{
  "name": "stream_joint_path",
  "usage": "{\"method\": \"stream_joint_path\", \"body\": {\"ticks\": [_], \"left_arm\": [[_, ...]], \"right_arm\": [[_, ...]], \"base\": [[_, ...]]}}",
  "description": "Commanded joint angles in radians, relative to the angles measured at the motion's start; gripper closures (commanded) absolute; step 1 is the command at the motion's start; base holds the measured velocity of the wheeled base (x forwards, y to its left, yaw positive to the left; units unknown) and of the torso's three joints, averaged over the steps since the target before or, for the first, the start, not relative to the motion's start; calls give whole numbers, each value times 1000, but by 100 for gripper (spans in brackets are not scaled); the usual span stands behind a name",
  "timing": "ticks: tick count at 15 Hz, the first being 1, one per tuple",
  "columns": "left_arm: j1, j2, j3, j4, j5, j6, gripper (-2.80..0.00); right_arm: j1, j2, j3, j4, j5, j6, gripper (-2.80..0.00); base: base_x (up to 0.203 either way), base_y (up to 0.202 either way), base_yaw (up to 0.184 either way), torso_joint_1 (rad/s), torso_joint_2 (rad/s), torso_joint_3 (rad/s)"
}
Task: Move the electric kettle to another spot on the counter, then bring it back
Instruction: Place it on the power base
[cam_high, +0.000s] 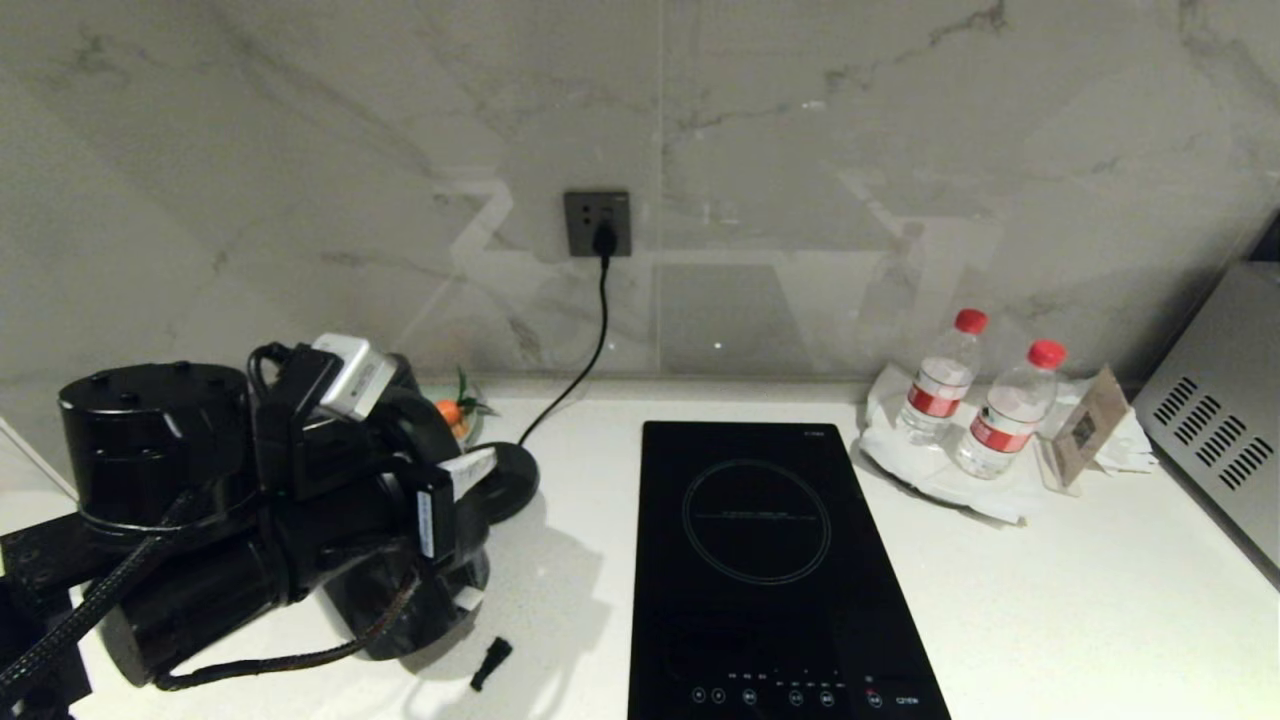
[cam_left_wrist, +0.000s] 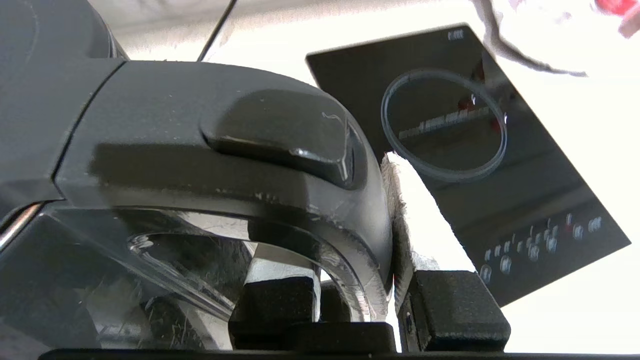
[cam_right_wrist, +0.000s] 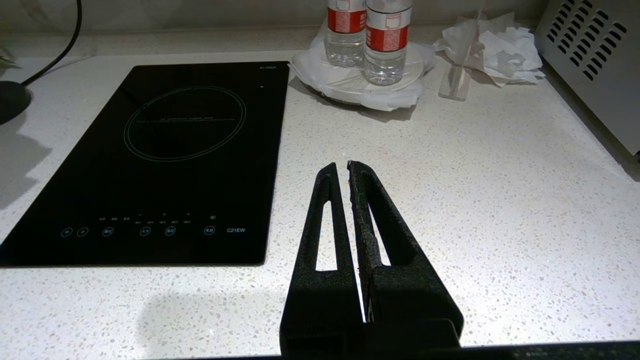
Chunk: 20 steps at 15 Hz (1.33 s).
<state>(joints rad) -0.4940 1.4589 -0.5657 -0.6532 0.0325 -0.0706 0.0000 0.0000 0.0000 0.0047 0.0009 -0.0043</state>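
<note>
The electric kettle is mostly hidden behind my left arm at the front left of the white speckled counter; only its glossy black lower body shows there. Close up in the left wrist view, its big loop handle fills the frame. My left gripper is shut on that handle, one finger inside the loop and one white pad outside. I cannot tell whether the kettle rests on the counter. My right gripper hangs shut and empty over the counter, right of the hob.
The round black base disc with its cord to the wall socket lies behind the kettle. A black induction hob is mid-counter. Two water bottles on paper, a metal appliance, an orange fruit and a small black piece are also there.
</note>
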Motion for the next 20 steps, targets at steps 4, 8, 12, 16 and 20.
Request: {"method": "stream_joint_path", "body": {"ticks": [4,8,12,16,20], "left_arm": [[-36,192,-179,-5,149,-75,0],[-37,288,-278,-5,194,-93,0],[-36,424,-379,-69,253,-101,0],[-36,590,-544,-152,353,-100,0],[-28,679,-637,-155,372,-100,0]], "right_arm": [[0,0,0,0,1,0,0],[0,0,0,0,1,0,0],[0,1,0,0,1,0,0],[0,1,0,0,1,0,0],[0,1,0,0,1,0,0]], "base": [[0,0,0,0,0,0],[0,0,0,0,0,0],[0,0,0,0,0,0],[0,0,0,0,0,0],[0,0,0,0,0,0]]}}
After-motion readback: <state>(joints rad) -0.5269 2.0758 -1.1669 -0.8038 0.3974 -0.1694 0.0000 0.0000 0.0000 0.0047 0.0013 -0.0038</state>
